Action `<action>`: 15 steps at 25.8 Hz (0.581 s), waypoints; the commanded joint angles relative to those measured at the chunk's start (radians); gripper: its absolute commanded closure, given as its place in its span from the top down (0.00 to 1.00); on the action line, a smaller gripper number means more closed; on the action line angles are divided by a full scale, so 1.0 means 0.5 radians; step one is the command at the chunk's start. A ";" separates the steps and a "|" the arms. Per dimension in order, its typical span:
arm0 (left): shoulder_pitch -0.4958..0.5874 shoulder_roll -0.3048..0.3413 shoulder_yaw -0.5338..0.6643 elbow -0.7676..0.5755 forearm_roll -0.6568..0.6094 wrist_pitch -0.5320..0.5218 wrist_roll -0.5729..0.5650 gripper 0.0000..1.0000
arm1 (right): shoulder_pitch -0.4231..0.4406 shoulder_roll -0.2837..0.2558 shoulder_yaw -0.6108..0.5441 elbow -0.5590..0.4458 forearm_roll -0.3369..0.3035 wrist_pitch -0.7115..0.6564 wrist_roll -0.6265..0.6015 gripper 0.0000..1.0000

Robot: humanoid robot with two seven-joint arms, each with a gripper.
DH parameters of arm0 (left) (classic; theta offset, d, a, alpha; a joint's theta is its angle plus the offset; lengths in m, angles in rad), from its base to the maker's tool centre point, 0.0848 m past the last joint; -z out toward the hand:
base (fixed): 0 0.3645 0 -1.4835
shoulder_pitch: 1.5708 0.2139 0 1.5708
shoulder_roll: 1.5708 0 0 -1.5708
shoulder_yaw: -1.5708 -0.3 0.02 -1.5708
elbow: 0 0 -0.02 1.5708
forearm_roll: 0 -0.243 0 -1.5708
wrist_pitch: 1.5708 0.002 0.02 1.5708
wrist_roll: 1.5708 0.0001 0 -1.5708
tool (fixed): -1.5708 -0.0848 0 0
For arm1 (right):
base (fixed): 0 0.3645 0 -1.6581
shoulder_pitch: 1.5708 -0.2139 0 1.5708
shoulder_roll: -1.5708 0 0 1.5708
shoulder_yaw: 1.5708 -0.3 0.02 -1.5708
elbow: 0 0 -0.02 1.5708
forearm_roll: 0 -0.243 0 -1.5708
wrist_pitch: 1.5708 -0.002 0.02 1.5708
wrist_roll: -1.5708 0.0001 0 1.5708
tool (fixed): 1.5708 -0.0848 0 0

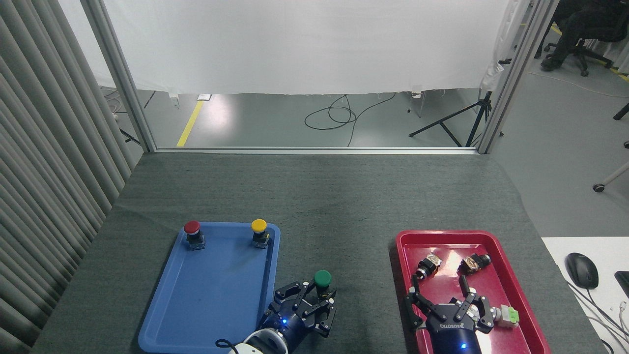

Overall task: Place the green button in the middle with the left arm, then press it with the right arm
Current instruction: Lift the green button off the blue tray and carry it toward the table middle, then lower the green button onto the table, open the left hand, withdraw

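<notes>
Both trays flank left claw (314, 302) gripping green button (322, 279).

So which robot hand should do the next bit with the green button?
The left hand. It already grips the green button over the grey cloth between the trays, so it should set it down. The right hand is open over the red tray.

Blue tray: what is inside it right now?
The blue tray holds a red button and a yellow button. The left gripper covers its near right corner.
</notes>
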 commanded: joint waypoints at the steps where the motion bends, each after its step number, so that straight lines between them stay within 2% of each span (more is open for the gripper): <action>1: -0.007 -0.009 -0.024 0.039 -0.001 0.001 0.003 0.17 | -0.001 0.022 -0.002 0.015 0.000 0.001 -0.006 0.99; 4: -0.007 -0.009 -0.027 0.036 -0.001 0.001 0.003 0.20 | 0.002 0.031 0.004 0.015 -0.003 0.001 -0.006 0.99; 6: -0.003 -0.018 -0.027 0.036 -0.001 0.001 0.003 0.29 | 0.002 0.031 0.001 0.021 0.000 -0.003 -0.003 0.99; 7: -0.003 -0.021 -0.027 0.036 0.002 0.001 0.006 0.36 | -0.001 0.031 0.001 0.024 0.000 -0.003 -0.003 0.99; 10: 0.000 -0.024 -0.027 0.036 0.008 0.004 0.025 0.76 | -0.001 0.031 -0.002 0.034 0.000 -0.024 -0.003 0.99; 12: 0.006 -0.024 -0.027 0.018 0.015 0.001 0.028 0.96 | -0.001 0.028 0.001 0.034 0.000 -0.027 -0.003 0.99; 15: 0.015 -0.021 -0.027 0.002 0.015 -0.017 0.025 0.99 | -0.001 0.025 0.004 0.034 0.000 -0.027 -0.003 0.99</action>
